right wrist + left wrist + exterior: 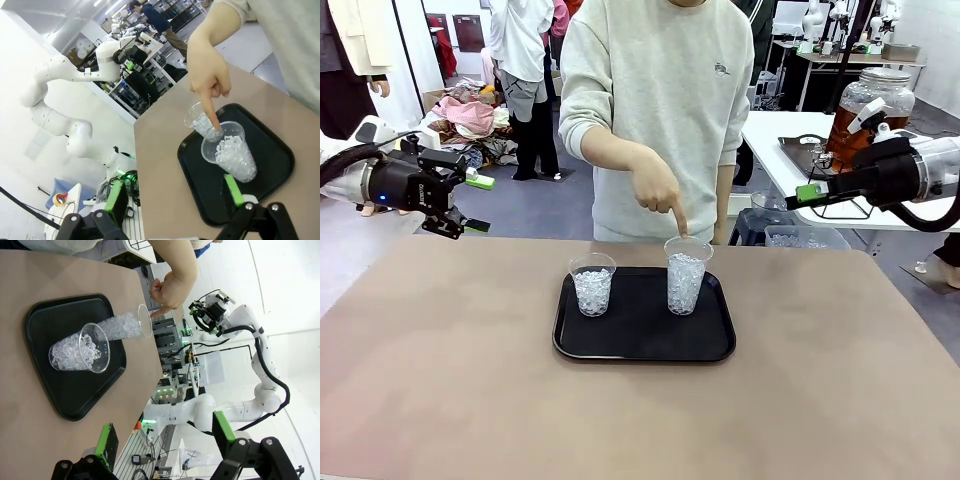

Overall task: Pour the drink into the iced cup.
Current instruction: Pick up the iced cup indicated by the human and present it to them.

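Black tray (pixel 645 350) holding shorter cup (pixel 592 285) and taller cup (pixel 686 275), both iced, person's hand (pixel 658 190) pointing at taller cup's rim, left gripper (pixel 477 204) and right gripper (pixel 800 197) open, empty, raised off table (pixel 420 380)

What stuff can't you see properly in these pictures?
- Front view: the lower part of the drink jar is hidden behind the right end effector and its arm.
- Right wrist view: the person's hand covers part of the farther iced cup.
- Left wrist view: the left end effector is cut off by the bottom edge.
- Every view: the ice hides whether there is any liquid underneath.
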Robot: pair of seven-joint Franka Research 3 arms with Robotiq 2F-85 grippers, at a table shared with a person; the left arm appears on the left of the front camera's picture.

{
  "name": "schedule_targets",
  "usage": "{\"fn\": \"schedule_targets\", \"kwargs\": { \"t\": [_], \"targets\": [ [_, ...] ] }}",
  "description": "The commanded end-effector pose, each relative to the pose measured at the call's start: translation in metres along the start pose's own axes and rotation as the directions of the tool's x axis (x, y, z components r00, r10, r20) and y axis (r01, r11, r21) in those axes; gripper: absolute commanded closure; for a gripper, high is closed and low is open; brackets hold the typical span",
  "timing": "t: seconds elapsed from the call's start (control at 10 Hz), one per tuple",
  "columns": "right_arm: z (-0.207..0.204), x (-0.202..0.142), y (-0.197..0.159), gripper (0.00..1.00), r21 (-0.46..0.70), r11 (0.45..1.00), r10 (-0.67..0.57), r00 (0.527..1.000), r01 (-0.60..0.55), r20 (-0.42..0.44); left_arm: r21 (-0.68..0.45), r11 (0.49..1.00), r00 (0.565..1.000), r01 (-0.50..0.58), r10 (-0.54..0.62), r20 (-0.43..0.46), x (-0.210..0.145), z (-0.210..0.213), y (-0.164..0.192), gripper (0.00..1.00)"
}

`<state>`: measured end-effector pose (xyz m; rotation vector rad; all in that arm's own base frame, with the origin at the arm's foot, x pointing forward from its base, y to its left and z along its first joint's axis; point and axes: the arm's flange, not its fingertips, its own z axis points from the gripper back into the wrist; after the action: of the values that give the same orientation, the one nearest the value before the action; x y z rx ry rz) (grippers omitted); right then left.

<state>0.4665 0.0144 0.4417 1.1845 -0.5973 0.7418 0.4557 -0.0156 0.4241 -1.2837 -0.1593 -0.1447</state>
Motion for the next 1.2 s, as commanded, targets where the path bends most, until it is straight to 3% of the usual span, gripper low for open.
{"fn": "schedule_targets", "kwargs": {
  "t": [0.0, 0.3, 0.6, 1.1],
  "targets": [
    [-0.019, -0.006, -0.014, 0.0, -0.03, 0.984, 0.177, 0.983, -0.176, 0.04, 0.003, 1.0, 1.0, 0.005, -0.005, 0.006, 0.0, 0.001, -0.001, 0.0],
    [-0.046, -0.034, -0.038, 0.0, -0.055, 0.882, 0.472, 0.88, -0.469, 0.059, 0.003, 1.0, 1.0, 0.005, -0.005, 0.006, 0.0, 0.001, -0.001, 0.0],
    [-0.061, -0.06, -0.058, 0.0, -0.043, 0.807, 0.589, 0.797, -0.589, 0.136, 0.003, 1.0, 1.0, 0.005, -0.005, 0.006, 0.0, 0.001, -0.001, 0.0],
    [-0.063, -0.069, -0.063, 0.0, -0.03, 0.817, 0.576, 0.81, -0.576, 0.108, 0.003, 1.0, 1.0, 0.005, -0.005, 0.006, 0.0, 0.001, -0.001, 0.0]
  ]
}}
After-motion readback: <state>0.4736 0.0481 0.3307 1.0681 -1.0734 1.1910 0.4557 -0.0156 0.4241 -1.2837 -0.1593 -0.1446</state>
